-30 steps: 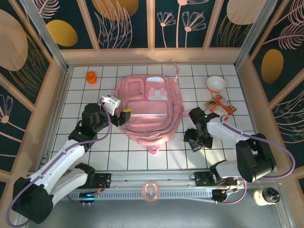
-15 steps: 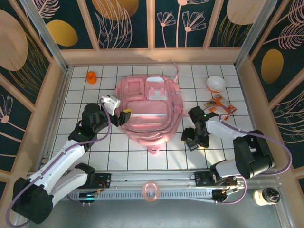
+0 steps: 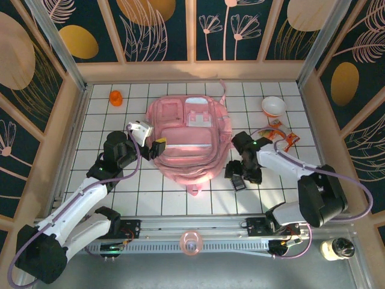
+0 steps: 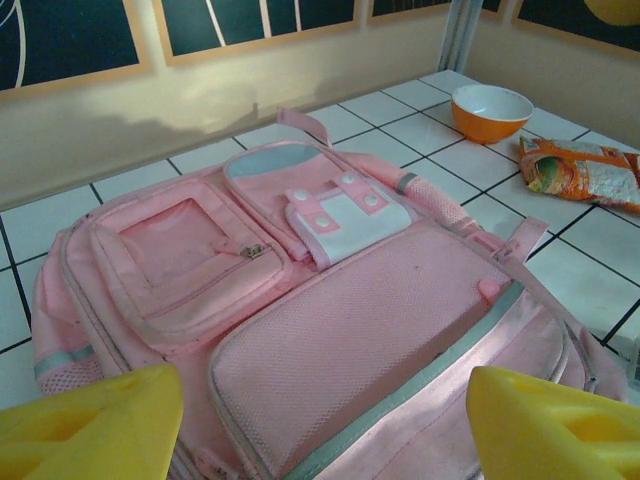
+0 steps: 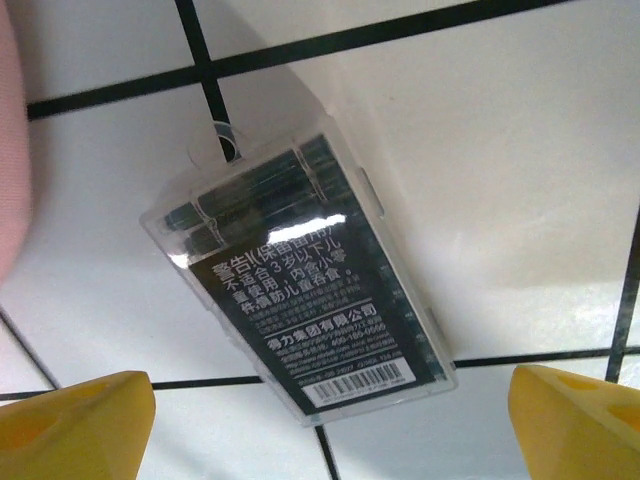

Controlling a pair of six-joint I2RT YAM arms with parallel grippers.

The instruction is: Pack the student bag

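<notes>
Over the last second your right pincer (image 3: pixel 237 178) has moved toward the left of the overhead frame. Now it hangs just beside the lower right edge of the student bag (image 3: pixel 189 144). Its yellow fingers are spread wide on both sides of a clear plastic case (image 5: pixel 300 290) that lies flat on the white tiled bench (image 3: pixel 168 192), and they do not touch the case. I judge that you are lining up to pick up this case, so it is not yet packed. Your left pincer (image 3: pixel 157 147) has not moved. It is also spread, pinching nothing, at the left edge of the bag. The bag lies front side up in the middle of the frame, and its pockets look closed. On the case label you can read Chinese print: a warning "警告" that mentions 3 years, the maker "得力集团有限公司" (Deli Group), and a barcode with digits too small to read.
</notes>
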